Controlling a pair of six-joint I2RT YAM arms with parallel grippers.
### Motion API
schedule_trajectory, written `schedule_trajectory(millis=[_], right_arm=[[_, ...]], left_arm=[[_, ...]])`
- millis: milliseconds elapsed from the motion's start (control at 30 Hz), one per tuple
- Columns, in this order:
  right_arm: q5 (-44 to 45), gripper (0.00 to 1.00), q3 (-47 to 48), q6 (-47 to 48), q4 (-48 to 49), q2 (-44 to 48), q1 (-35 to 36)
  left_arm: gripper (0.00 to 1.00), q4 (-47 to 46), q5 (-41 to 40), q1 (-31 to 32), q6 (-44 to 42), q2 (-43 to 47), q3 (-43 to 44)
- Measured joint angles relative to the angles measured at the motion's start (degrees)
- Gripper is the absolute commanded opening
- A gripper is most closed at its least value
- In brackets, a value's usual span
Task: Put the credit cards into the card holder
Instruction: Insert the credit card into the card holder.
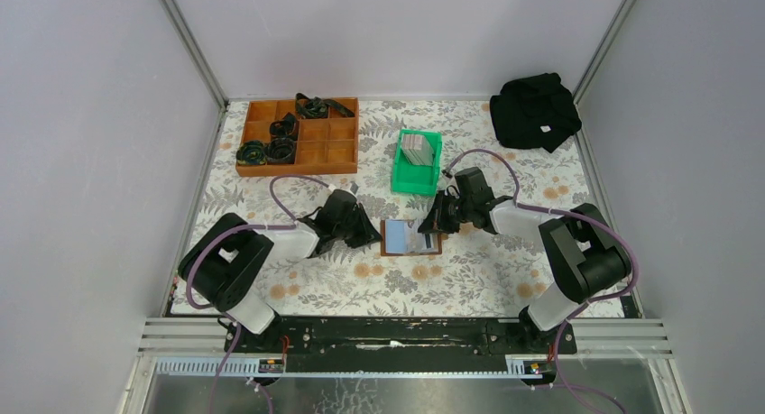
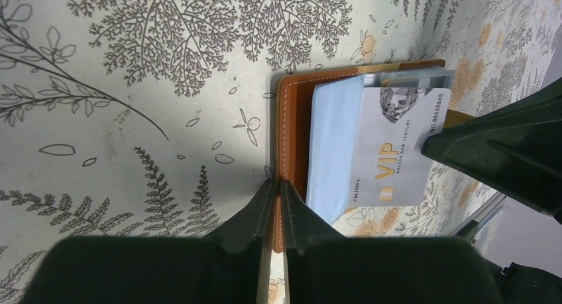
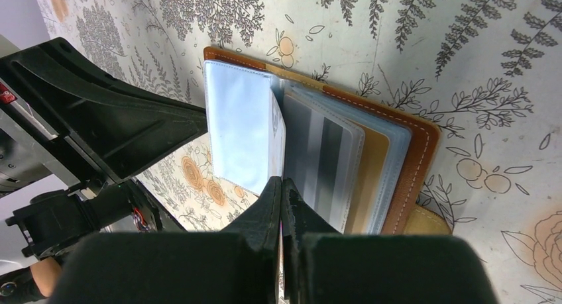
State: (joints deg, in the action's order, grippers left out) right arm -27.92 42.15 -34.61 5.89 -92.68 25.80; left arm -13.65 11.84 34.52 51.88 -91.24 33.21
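On the mat (image 1: pixel 469 274), my left claw (image 2: pixel 278 185) is shut at the card holder's edge; my right claw (image 3: pixel 280 185), closed, seemingly pinches its sleeve (image 3: pixel 238 128).

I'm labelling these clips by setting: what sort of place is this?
Probably a lab robot cell: plain grey walls on aluminium framing, two robot arms bolted to a rail, a floral tablecloth.

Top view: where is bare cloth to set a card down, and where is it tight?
Free: the strip between the card holder and the near table edge, and the gap between the wooden tray and the green bin. Crowded: both sides of the card holder, where the left gripper and right gripper flank it.
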Motion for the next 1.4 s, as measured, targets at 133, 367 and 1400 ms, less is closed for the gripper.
schedule_trajectory(millis=[133,367,1400], right_arm=[[0.0,0.0,-0.2,-0.2,0.5,-0.1,-0.1],[0.4,0.0,-0.6,-0.2,1.2,-0.9,-0.4],[11.4,0.44,3.1,2.4,-5.8,-1.6,6.7]], left_arm=[[0.12,0.1,0.0,0.2,-0.1,-0.4,0.5],[0.09,0.5,0.0,0.4,-0.3,-1.3,1.5],[0.02,4.0,-0.3,4.1,-1.5,-3.6,5.5]])
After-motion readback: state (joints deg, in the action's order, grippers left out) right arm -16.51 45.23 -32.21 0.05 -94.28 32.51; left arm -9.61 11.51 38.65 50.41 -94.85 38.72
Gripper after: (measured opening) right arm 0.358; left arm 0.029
